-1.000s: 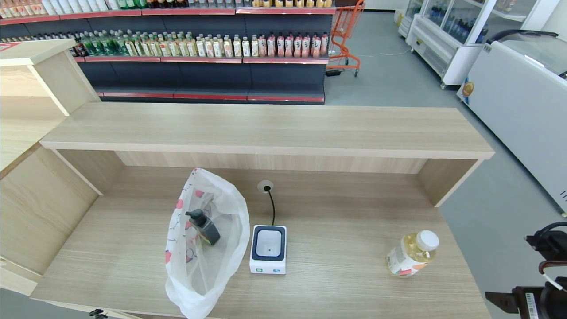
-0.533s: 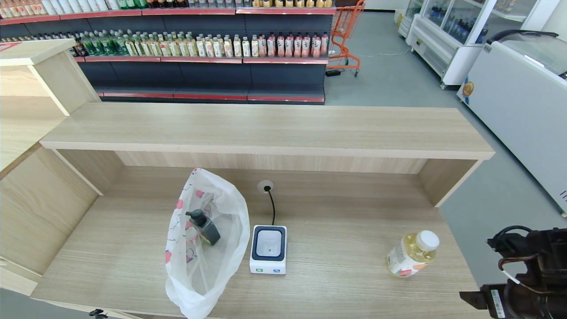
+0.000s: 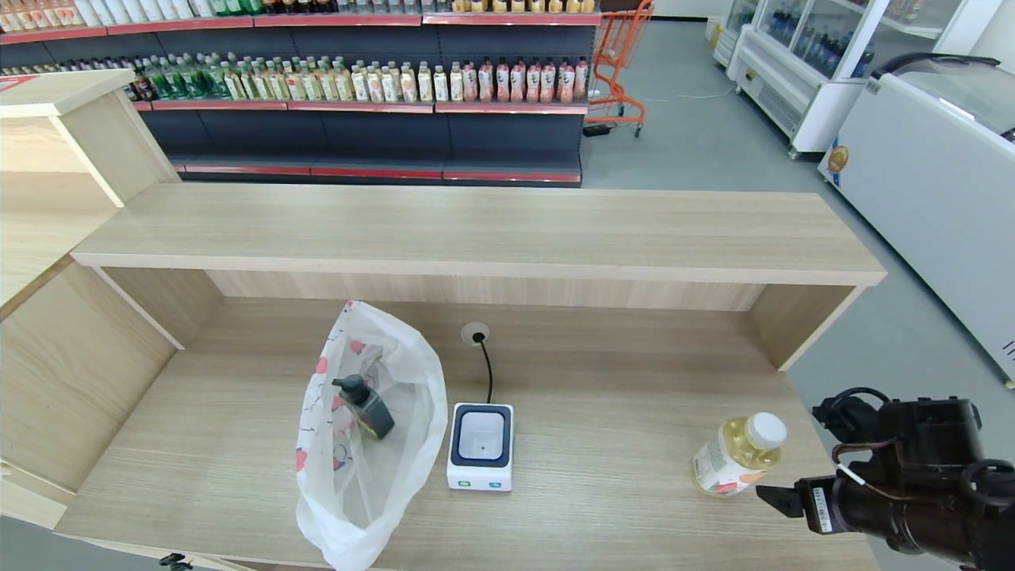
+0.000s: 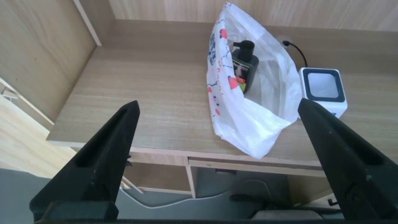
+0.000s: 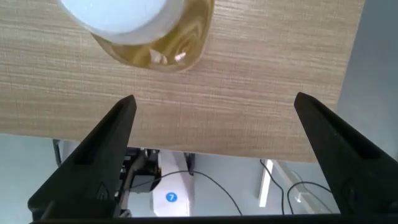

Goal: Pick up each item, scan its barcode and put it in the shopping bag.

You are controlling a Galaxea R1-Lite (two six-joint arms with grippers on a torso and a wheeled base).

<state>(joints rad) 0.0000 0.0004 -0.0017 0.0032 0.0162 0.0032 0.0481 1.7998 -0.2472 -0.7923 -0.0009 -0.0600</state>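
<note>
A yellow oil bottle (image 3: pixel 739 456) with a white cap stands upright at the right end of the lower counter (image 3: pixel 618 412); from above it appears in the right wrist view as the bottle (image 5: pixel 163 43). My right gripper (image 3: pixel 781 501) hovers just beside it on the near right, open (image 5: pixel 216 102), its fingers spread wide with nothing between them. A white patterned shopping bag (image 3: pixel 361 468) stands open left of the scanner (image 3: pixel 480 446), with a dark pump bottle (image 3: pixel 365 406) inside. My left gripper (image 4: pixel 219 109) is open, held off the counter's near edge facing the bag (image 4: pixel 249 106).
The scanner's black cable (image 3: pixel 485 366) runs to a grommet at the back of the counter. A raised upper shelf (image 3: pixel 476 230) spans the rear, with wooden side walls at both ends. The counter's right edge (image 3: pixel 825 444) drops off close to the bottle.
My right arm has come in from the lower right corner, moving left and down toward the oil bottle. Bag, scanner and bottle have stayed put.
</note>
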